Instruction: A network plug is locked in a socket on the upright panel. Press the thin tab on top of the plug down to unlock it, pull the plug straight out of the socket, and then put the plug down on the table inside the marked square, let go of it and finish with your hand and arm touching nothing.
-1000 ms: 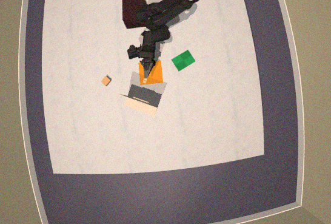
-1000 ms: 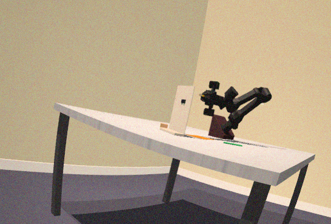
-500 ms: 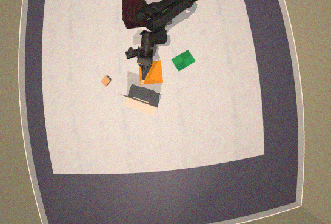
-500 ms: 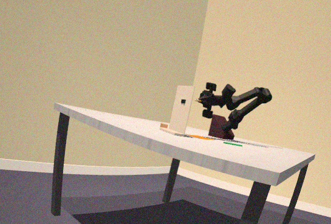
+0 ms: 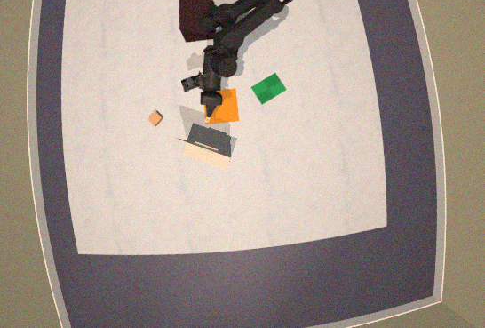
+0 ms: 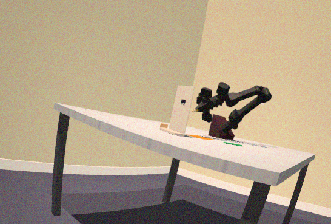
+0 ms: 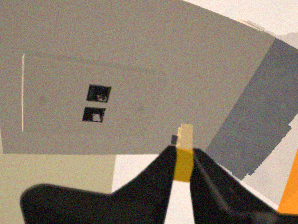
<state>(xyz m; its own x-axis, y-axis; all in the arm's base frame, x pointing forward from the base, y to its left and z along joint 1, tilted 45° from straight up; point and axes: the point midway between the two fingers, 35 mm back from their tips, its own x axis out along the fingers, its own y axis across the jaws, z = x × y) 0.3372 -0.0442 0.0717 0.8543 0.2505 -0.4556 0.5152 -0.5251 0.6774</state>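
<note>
My gripper (image 5: 210, 114) (image 6: 197, 109) (image 7: 182, 154) is shut on the plug (image 5: 207, 120) (image 6: 194, 110) (image 7: 185, 137), a small pale and yellow piece whose front end sticks out past the fingertips. The plug is out of the socket, in the air, and tilts a little downward. The upright panel (image 5: 212, 138) (image 6: 179, 116) (image 7: 140, 30) stands in front of it, a gap away. Two dark openings (image 7: 99, 93) (image 7: 93, 115) show in its face. The orange marked square (image 5: 228, 106) (image 6: 200, 137) (image 7: 292, 192) lies on the table below the gripper, before the panel.
A green rectangle (image 5: 268, 88) (image 6: 233, 144) lies flat beyond the orange square. A small orange block (image 5: 155, 117) (image 6: 163, 125) sits on the other side, near the panel. A dark red block (image 5: 195, 17) (image 6: 216, 125) stands by the arm's base. The panel has a pale foot (image 5: 206, 156).
</note>
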